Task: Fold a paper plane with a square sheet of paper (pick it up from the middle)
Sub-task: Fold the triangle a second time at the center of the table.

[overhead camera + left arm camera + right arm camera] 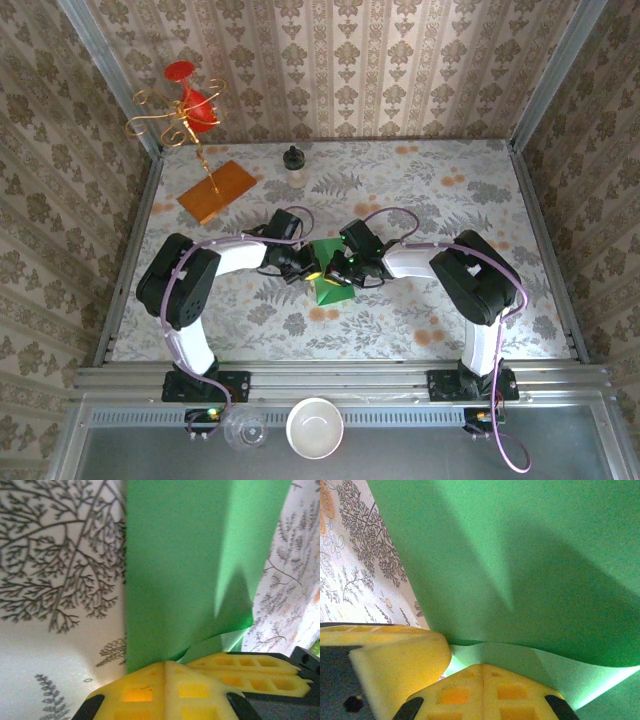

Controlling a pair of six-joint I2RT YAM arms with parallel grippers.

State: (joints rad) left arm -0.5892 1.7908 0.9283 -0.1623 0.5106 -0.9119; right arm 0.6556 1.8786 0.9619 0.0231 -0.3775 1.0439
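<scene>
The creased green sheet of paper [328,290] lies on the middle of the table [430,190], between the two arms. The left gripper [306,266] pinches its left side. The right gripper [342,268] pinches its right side.

Square sheet of paper [330,288], between the jaws: bright matte green, shadowed darker along its folds. Pads [165,690] of the jaws: yellow, grid-moulded. Surface [430,200] beneath the jaws: white, grey fern print, orange blossoms. Board [217,190], beyond the jaws: orange-brown.
</scene>
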